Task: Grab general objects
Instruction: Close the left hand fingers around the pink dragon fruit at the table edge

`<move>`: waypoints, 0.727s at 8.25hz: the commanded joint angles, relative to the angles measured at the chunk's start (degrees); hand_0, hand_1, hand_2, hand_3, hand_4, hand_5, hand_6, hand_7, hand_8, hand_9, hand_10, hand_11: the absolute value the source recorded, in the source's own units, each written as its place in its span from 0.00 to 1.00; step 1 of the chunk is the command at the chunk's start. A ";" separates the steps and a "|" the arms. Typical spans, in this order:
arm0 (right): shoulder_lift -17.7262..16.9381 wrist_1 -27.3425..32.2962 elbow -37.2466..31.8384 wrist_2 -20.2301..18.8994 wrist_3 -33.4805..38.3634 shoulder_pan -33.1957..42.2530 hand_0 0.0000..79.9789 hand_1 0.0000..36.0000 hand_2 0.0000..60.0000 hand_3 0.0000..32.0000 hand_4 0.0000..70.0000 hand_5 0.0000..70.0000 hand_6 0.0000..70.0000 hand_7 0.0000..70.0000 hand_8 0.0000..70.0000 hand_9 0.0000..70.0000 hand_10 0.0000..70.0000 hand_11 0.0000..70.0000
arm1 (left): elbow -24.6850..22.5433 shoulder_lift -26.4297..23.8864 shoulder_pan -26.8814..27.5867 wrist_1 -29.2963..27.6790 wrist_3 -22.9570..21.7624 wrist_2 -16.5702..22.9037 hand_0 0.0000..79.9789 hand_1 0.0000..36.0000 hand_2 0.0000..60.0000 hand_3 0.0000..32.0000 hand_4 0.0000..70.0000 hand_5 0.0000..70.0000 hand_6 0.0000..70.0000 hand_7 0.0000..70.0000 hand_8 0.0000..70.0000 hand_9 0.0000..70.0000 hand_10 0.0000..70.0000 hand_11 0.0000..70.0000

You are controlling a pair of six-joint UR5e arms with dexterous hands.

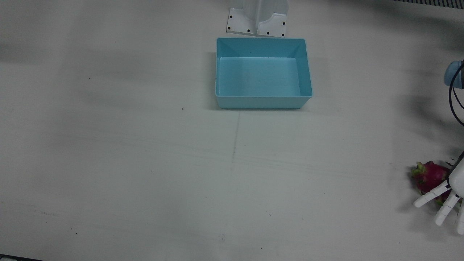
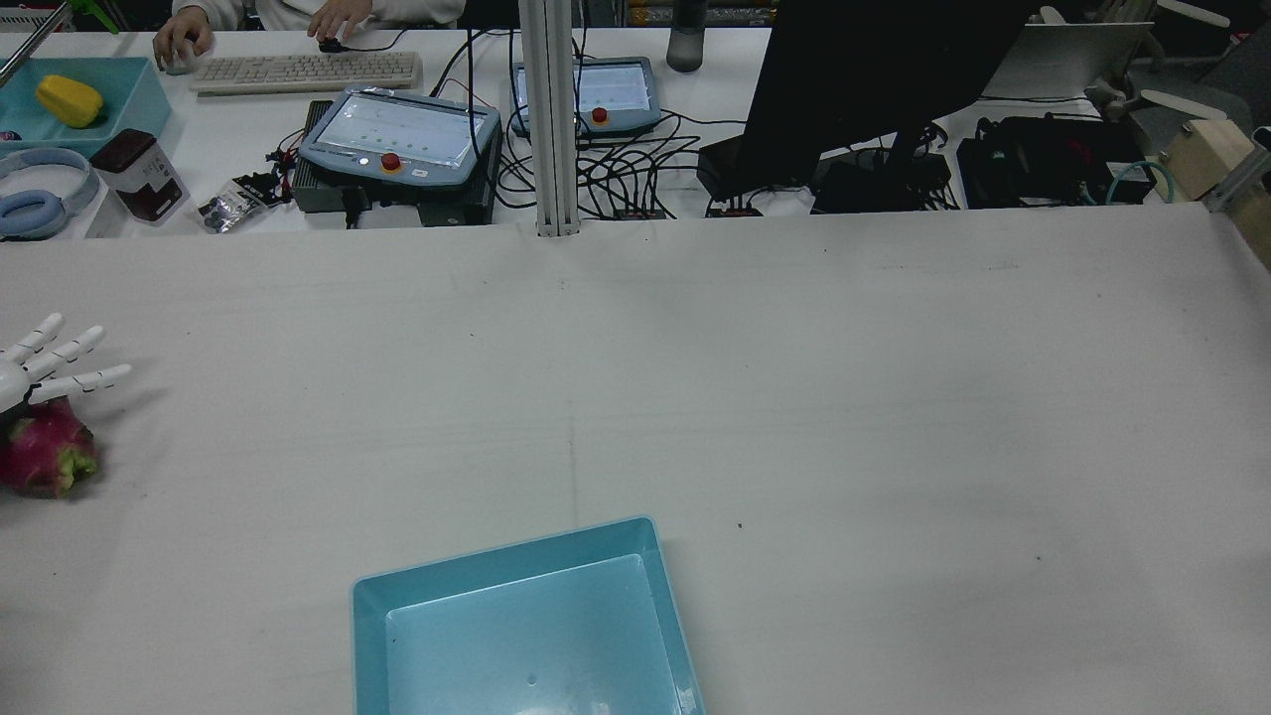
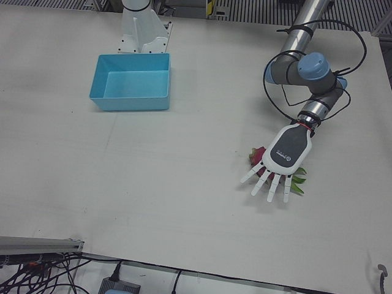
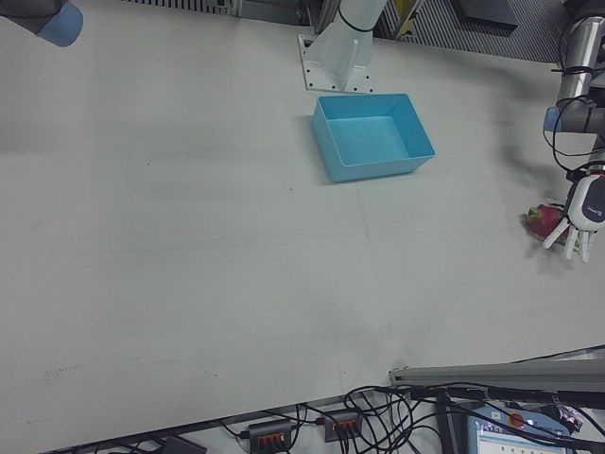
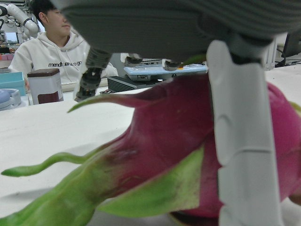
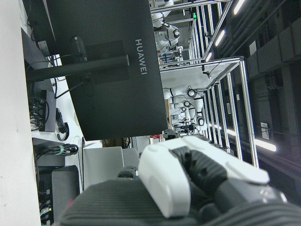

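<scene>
Left-front view, right of centre: the left hand (image 3: 283, 155) hovers palm-down over the dragon fruit (image 3: 257, 155) on the table (image 3: 184, 184), fingers spread and holding nothing. The right hand is open and empty.

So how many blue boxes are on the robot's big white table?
1. The blue box sits alone near the robot's pedestal, far from the dragon fruit under the left hand. Another blue bin sits on the operators' desk beyond.
</scene>
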 commanded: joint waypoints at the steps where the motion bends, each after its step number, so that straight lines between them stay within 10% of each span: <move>1: 0.00 0.00 0.09 0.00 0.00 0.00 0.00 0.00 0.00 0.00 0.00 0.00 0.00 0.00 0.00 0.00 0.00 0.00 | 1.37 -0.38 0.02 0.11 0.41 0.00 0.59 0.39 0.12 0.82 0.02 0.00 0.00 0.01 0.00 0.00 0.00 0.00; 2: 0.00 0.00 0.09 0.00 0.00 0.00 0.00 0.00 0.00 0.00 0.00 0.00 0.00 0.00 0.00 0.00 0.00 0.00 | 1.03 -0.38 -0.06 0.28 0.41 0.00 0.59 0.39 0.12 0.63 0.01 0.14 0.00 0.00 0.00 0.00 0.00 0.00; 3: 0.00 0.00 0.09 0.00 0.00 0.00 0.00 0.00 0.00 0.00 0.00 0.00 0.00 0.00 0.00 0.00 0.00 0.00 | 0.76 -0.38 -0.07 0.37 0.41 0.00 0.59 0.42 0.18 0.00 0.00 1.00 0.00 0.00 0.00 0.00 0.00 0.00; 4: 0.00 0.00 0.09 0.00 0.00 0.00 0.00 0.00 0.00 0.00 0.00 0.00 0.00 0.00 0.00 0.00 0.00 0.00 | 0.76 -0.38 -0.07 0.37 0.50 -0.09 0.60 0.52 0.40 0.00 0.00 1.00 0.00 0.00 0.00 0.00 0.00 0.00; 6: 0.00 0.00 0.18 0.00 0.00 0.00 0.00 0.00 0.00 0.00 0.00 0.00 0.00 0.00 0.00 0.00 0.00 0.00 | 0.76 -0.47 -0.15 0.02 0.41 -0.26 0.63 0.60 0.44 0.00 0.20 1.00 0.00 0.08 0.00 0.00 0.00 0.00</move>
